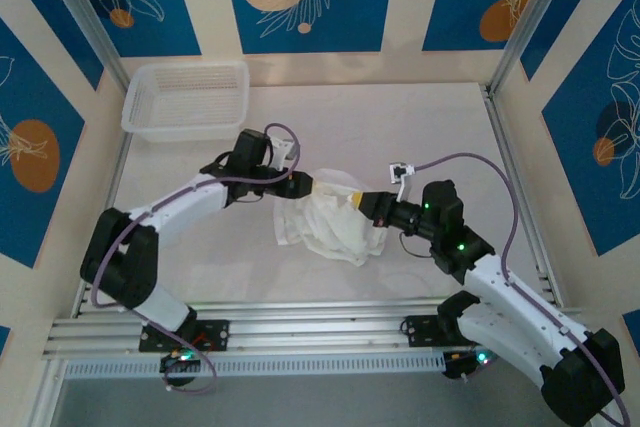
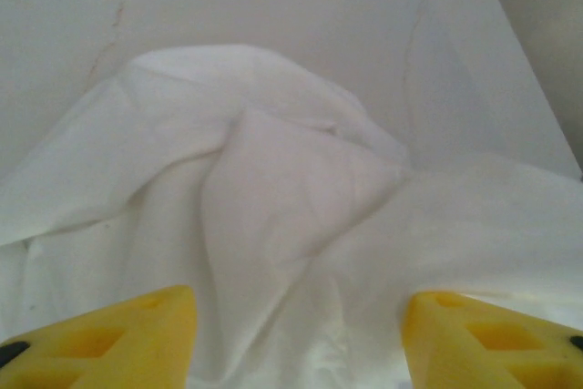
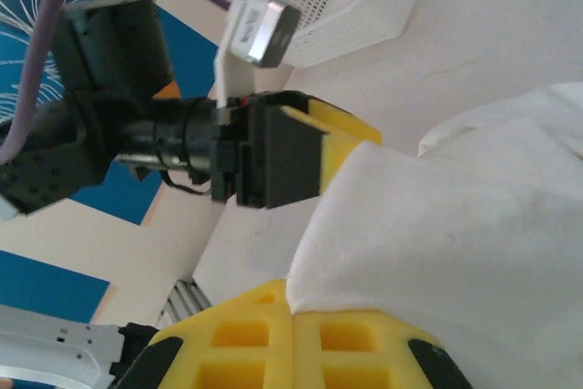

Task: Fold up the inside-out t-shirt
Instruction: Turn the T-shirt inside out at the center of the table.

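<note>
White t-shirt (image 1: 330, 222) is bunched in a loose heap mid-table (image 1: 440, 127), partly lifted between the two grippers, rest draped on the surface.

Right gripper (image 1: 362, 203): in the right wrist view its yellow fingers (image 3: 246, 343) are pressed together with a cloth edge (image 3: 455, 243) pinched at the seam.

Left gripper (image 1: 303, 185): in the left wrist view its fingers (image 2: 137, 334) are spread wide, with folds of cloth (image 2: 291, 189) lying between and beyond them, not clamped.

The grippers face each other across the heap, close together. From the right wrist, the left gripper (image 3: 342, 138) sits just behind the held edge, touching the cloth.

White mesh basket (image 1: 187, 97) is in the far-left corner, well apart from the shirt. The right arm's purple cable (image 1: 470, 159) loops above the table behind the right wrist.
</note>
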